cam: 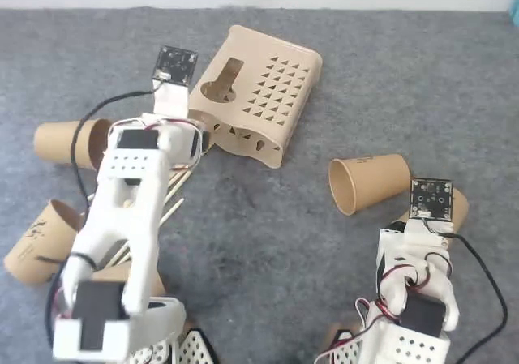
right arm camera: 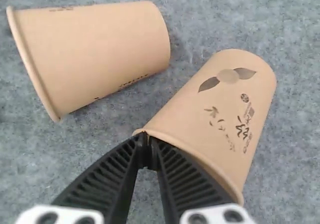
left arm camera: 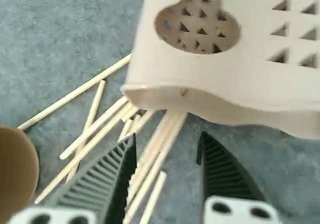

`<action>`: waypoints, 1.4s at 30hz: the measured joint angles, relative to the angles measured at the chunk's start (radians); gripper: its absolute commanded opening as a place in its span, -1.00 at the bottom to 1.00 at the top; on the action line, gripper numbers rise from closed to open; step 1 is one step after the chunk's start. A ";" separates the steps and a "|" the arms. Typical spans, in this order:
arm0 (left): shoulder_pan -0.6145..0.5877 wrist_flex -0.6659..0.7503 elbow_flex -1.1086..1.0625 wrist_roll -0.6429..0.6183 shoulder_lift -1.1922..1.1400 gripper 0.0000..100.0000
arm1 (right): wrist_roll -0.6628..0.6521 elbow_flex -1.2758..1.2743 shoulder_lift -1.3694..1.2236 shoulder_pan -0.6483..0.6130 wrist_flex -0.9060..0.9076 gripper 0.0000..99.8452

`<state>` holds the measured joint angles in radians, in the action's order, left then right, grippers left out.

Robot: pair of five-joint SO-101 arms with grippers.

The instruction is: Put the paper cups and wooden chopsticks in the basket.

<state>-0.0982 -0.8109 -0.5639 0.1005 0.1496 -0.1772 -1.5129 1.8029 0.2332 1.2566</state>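
Left arm [cam: 122,218]: the shell was white printed plastic with a dotted panel, black servo blocks and a black cable [cam: 79,149].
Right arm [cam: 413,307]: the shell was white, with red and white wiring [cam: 388,281].
A black square camera board [cam: 175,64] sat on each wrist.
Left gripper [left arm camera: 165,146] and right gripper [right arm camera: 147,145]: both had black ridged fingers [left arm camera: 107,176] on white bases.

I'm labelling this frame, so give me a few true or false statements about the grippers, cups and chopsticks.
1. The right gripper is shut on a cup at its rim. True.
2. The left gripper is shut on chopsticks. False: it is open, and they lie on the carpet below it.
3. The cups stand upright. False: they lie on their sides.
4. Chopsticks lie beside the basket. True.
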 measured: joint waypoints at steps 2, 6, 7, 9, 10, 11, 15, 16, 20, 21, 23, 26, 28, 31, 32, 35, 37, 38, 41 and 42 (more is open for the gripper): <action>-0.025 0.080 0.000 0.002 -0.049 -0.61 | 0.000 0.000 0.000 0.000 0.000 -0.99; -0.075 0.230 0.002 0.002 -0.132 -0.61 | 0.000 0.000 0.000 0.000 0.000 -0.99; -0.080 0.262 0.002 0.002 -0.152 -0.61 | 0.000 0.000 0.000 0.000 0.000 -0.99; -0.081 0.318 0.002 0.002 -0.192 -0.61 | 0.000 0.000 0.000 0.000 0.000 -0.99; -0.080 0.350 0.002 0.002 -0.212 -0.61 | 0.000 0.000 0.000 0.000 0.000 -0.99; -0.078 0.384 0.002 0.002 -0.230 -0.61 | 0.000 0.000 0.000 0.000 0.000 -0.99; -0.078 0.531 0.002 0.002 -0.301 -0.62 | 0.000 0.000 0.000 0.000 -0.002 -0.99; -0.078 0.560 0.002 0.002 -0.316 -0.62 | 0.000 0.000 0.000 0.000 -0.003 -0.99; -0.055 0.617 0.002 0.002 -0.345 -0.76 | 0.000 0.000 0.000 0.000 -0.006 -0.99; -0.048 0.620 0.002 0.002 -0.345 -0.85 | 0.000 0.000 0.000 0.000 -0.006 -0.99; -0.029 0.621 0.002 0.002 -0.345 -1.00 | 0.000 0.000 0.000 0.000 -0.006 -0.99; -0.003 0.621 0.002 0.002 -0.345 -0.98 | 0.000 0.000 0.000 0.000 -0.009 -0.99; 0.015 0.621 0.002 0.002 -0.338 -0.98 | 0.000 0.000 0.000 0.000 -0.009 -0.99; 0.023 0.614 -0.006 -0.003 -0.298 -0.98 | 0.000 0.000 0.000 0.000 -0.009 -0.99; 0.029 0.605 -0.020 -0.003 -0.272 -0.98 | 0.000 0.000 0.000 0.000 -0.009 -0.99; 0.057 0.531 -0.035 -0.041 -0.172 -0.98 | 0.000 0.000 0.000 0.000 -0.009 -0.99; 0.071 0.445 -0.034 -0.120 -0.094 -0.98 | 0.000 0.000 0.000 0.000 -0.009 -0.99; 0.072 0.393 -0.032 -0.170 -0.054 -0.98 | 0.000 0.000 0.000 0.000 -0.009 -0.99; 0.069 0.204 0.044 -0.327 0.035 -0.98 | 0.000 0.000 0.000 0.000 -0.009 -0.99; 0.075 0.137 0.089 -0.356 0.052 -0.98 | 0.000 0.000 0.000 0.000 -0.009 -0.99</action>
<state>-0.0230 -0.6743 -0.4749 -0.2555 0.2018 -0.1772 -1.5129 1.8029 0.2332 1.2474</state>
